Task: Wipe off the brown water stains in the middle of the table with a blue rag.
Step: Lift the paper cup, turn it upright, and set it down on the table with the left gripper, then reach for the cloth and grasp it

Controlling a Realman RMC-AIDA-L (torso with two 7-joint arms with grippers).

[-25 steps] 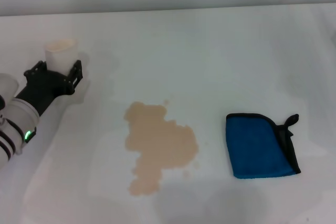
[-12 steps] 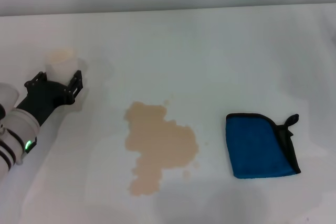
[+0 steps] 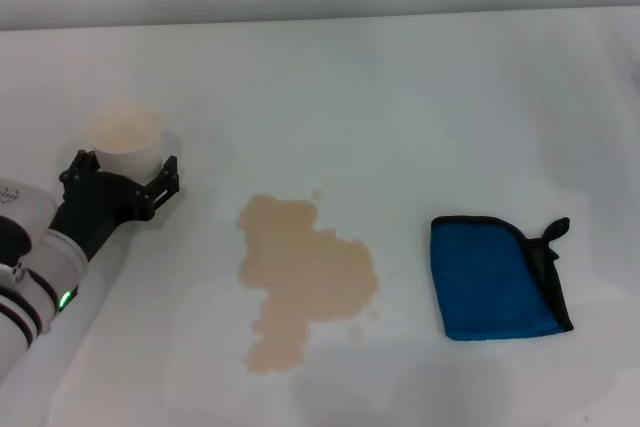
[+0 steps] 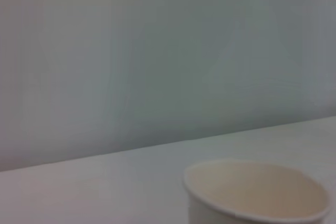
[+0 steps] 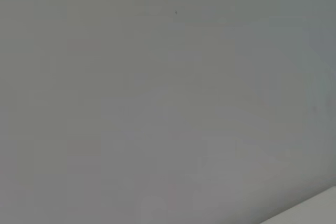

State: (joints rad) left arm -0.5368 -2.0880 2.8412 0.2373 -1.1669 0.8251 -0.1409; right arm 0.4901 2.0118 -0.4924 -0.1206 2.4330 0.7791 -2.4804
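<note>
Head view: left gripper [image 3: 122, 179] at 9 o'clock on the table [image 3: 400, 97], fingers spread wide to either side of the paper cup [image 3: 125, 135], contact unclear | brown water stains [image 3: 300, 277] centre | blue rag [image 3: 495, 277] at 3 o'clock, folded flat, well apart from stains | right gripper out of view, fingers cannot tell.

The left arm [image 3: 40, 277] is a thick white cylinder with black bands near its lower end and a small green light on its side. It ends in a matte black left gripper [image 3: 120, 184], an angular bracket-like frame with short prongs at either side.
</note>
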